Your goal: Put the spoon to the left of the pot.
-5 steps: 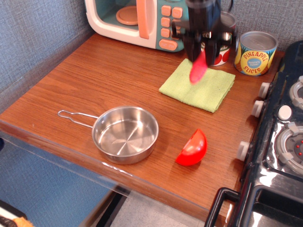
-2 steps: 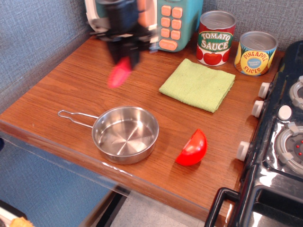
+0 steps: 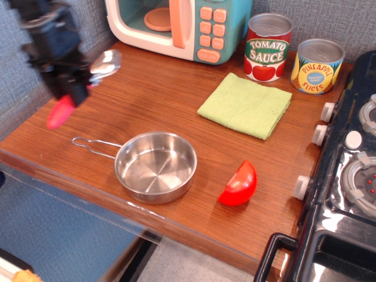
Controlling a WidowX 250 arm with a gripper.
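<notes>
My black gripper [image 3: 71,87] is at the far left, above the table's left edge, shut on the spoon. The spoon's silver bowl [image 3: 106,63] sticks up to the right of the fingers and its red-pink handle [image 3: 60,113] hangs down to the left, off the table surface. The pot [image 3: 155,166], a shallow shiny steel pan, sits near the front edge with its wire loop handle [image 3: 94,146] pointing left. The spoon is held above and to the left of the pot's handle.
A toy microwave [image 3: 179,26] stands at the back. A tomato sauce can [image 3: 268,47] and a pineapple can [image 3: 317,66] stand at the back right. A green cloth [image 3: 245,105] lies mid-right. A red half-round piece [image 3: 239,184] lies right of the pot. A stove [image 3: 346,176] borders the right.
My gripper has carried the spoon from above the green cloth leftward across the table to the far left edge, and the spoon has tilted so its bowl shows.
</notes>
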